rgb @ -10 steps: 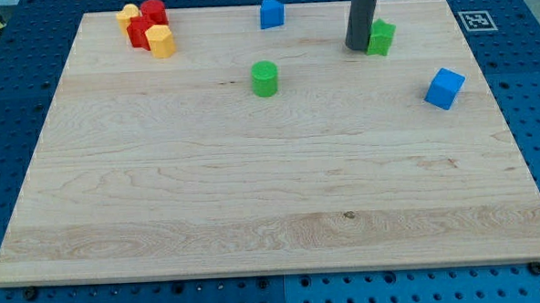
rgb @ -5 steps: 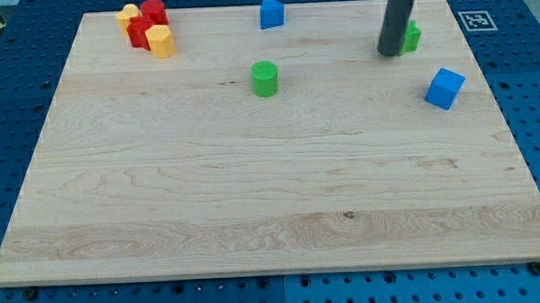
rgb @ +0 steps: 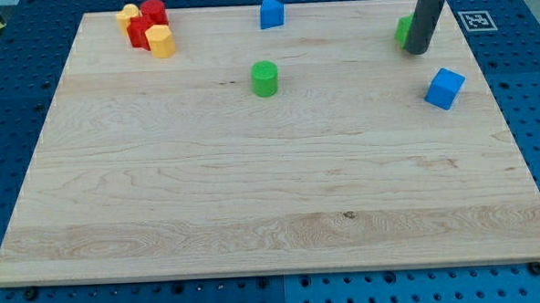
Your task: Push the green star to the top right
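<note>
My tip [rgb: 417, 51] rests on the wooden board [rgb: 254, 198] near the view's top right, and the dark rod above it leans up and out through the view's top edge. There is no pincer on this arm to be released or clenched — only the plain rod, holding nothing.

The green star [rgb: 402, 31] lies just to the view's left of the rod, close to the board's top right corner. Only a sliver of it shows, since the rod covers most of it, so its shape cannot be made out here. It seems to be touching the rod's left side, though I cannot tell for sure.

A blue cube [rgb: 444, 88] sits below and to the view's right of my tip, near but apart from it. A green cylinder [rgb: 264, 79] stands well off to the view's left, around the middle of the board's upper half. A second blue block [rgb: 271, 13], with a peaked top, sits at the top edge, above the cylinder.

In the top left corner a cluster huddles together — a red cylinder [rgb: 153, 9], a red block [rgb: 140, 31] whose shape is unclear, and two yellow blocks [rgb: 160, 41] [rgb: 128, 14], all touching or nearly so.

A black-and-white marker tag [rgb: 474, 19] lies off the board's top right corner, on the blue pegboard table [rgb: 532, 85].
</note>
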